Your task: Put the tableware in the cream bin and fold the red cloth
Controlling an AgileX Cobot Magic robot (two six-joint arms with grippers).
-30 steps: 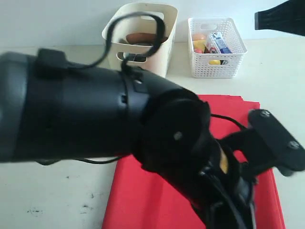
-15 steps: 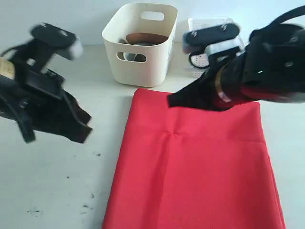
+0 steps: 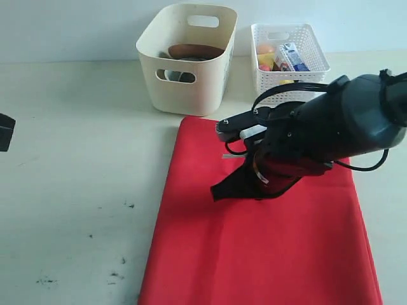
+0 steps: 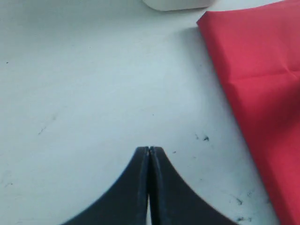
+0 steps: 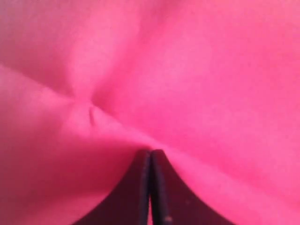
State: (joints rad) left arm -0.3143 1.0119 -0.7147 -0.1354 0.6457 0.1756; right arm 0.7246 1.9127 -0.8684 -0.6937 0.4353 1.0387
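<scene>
The red cloth [image 3: 267, 241] lies folded into a long rectangle on the table, with a crease across it [image 4: 262, 75]. My right gripper [image 3: 218, 190] is down on the cloth's left part; its shut tips [image 5: 151, 152] touch a puckered ridge of fabric. My left gripper [image 4: 149, 150] is shut and empty over bare table to the left of the cloth. The cream bin [image 3: 191, 89] stands behind the cloth, with the brown wooden plate [image 3: 194, 51] inside and a steel cup [image 3: 175, 76] showing through its handle hole. The other tableware is hidden.
A white mesh basket [image 3: 289, 79] with food items and a small milk carton [image 3: 292, 56] stands to the right of the cream bin. A dark part of the left arm [image 3: 5, 131] shows at the left edge. Dark specks [image 3: 121, 260] mark the tabletop.
The left arm swung away from in front of the camera to the left edge. The right arm came down from above the cloth's far edge onto its left middle.
</scene>
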